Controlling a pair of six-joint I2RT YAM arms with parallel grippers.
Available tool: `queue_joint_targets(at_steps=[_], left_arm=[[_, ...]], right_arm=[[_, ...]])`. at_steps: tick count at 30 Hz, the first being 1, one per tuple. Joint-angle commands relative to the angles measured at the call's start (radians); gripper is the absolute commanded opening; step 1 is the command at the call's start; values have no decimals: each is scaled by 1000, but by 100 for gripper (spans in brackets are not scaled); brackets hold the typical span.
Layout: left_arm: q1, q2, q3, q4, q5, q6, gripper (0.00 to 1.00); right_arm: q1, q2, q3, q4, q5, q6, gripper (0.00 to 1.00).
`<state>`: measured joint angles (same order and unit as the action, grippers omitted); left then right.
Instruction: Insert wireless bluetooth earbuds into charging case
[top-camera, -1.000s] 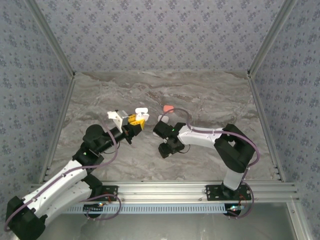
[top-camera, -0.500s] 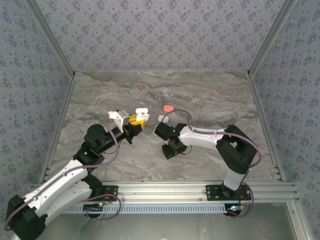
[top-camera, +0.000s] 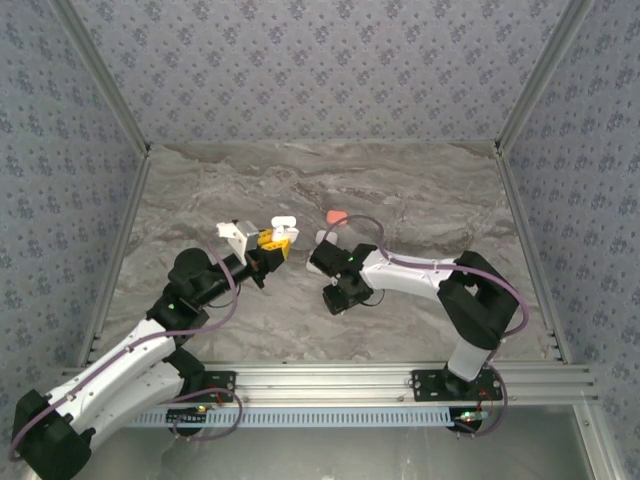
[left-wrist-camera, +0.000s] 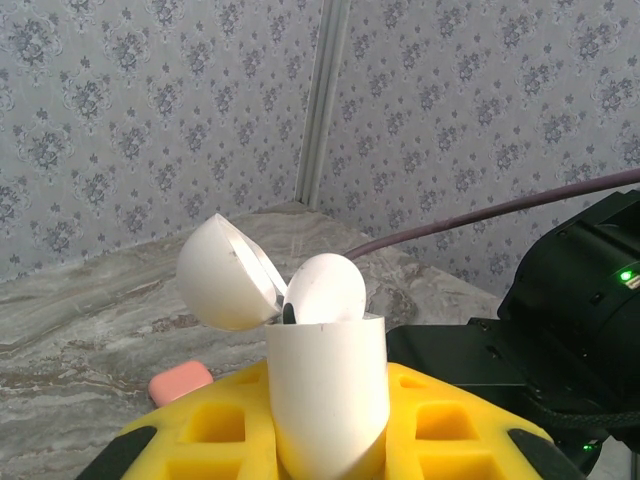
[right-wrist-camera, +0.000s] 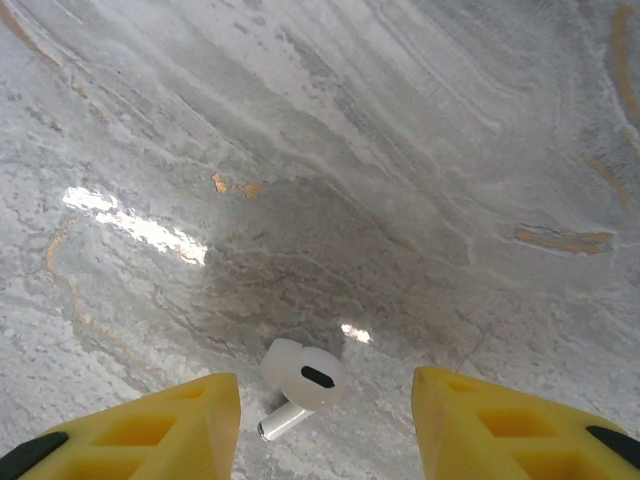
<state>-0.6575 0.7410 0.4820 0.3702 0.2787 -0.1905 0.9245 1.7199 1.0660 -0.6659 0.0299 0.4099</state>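
My left gripper (top-camera: 271, 240) is shut on a white charging case (left-wrist-camera: 326, 395), held upright above the table between yellow fingers (left-wrist-camera: 455, 420). The lid (left-wrist-camera: 222, 275) is hinged open to the left. One white earbud (left-wrist-camera: 324, 290) sits in the case with its rounded head sticking out. My right gripper (right-wrist-camera: 325, 390) stands open, pointing down at the marble table. Another white earbud (right-wrist-camera: 300, 382) lies on its side between the yellow fingertips (right-wrist-camera: 190, 420), touching neither, its stem toward the left finger. The right wrist (top-camera: 338, 265) is just right of the held case.
A pink rounded object (top-camera: 337, 216) lies on the table behind the two grippers and also appears past the case as a pink block (left-wrist-camera: 180, 382). Patterned walls and metal rails enclose the marble surface (top-camera: 420, 190). A purple cable (top-camera: 365, 225) loops over the right arm.
The right gripper's fingers have drawn closer together around the earbud on the table, and its arm shifted slightly. The left gripper and case have stayed put.
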Motion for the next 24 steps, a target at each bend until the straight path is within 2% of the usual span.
queue_joint_targets(at_steps=[1,14,24], left_arm=[[-5,-13,7,25,-6,14,0],[-5,-2,15,24,-6,16,0],[-5,25,21,49,3,3,0]], right_arm=[[0,31,12,13,-24,-9,49],[3,60,13,19,-27,-17,30],[-8,-85,14,-10,48,-98,29]])
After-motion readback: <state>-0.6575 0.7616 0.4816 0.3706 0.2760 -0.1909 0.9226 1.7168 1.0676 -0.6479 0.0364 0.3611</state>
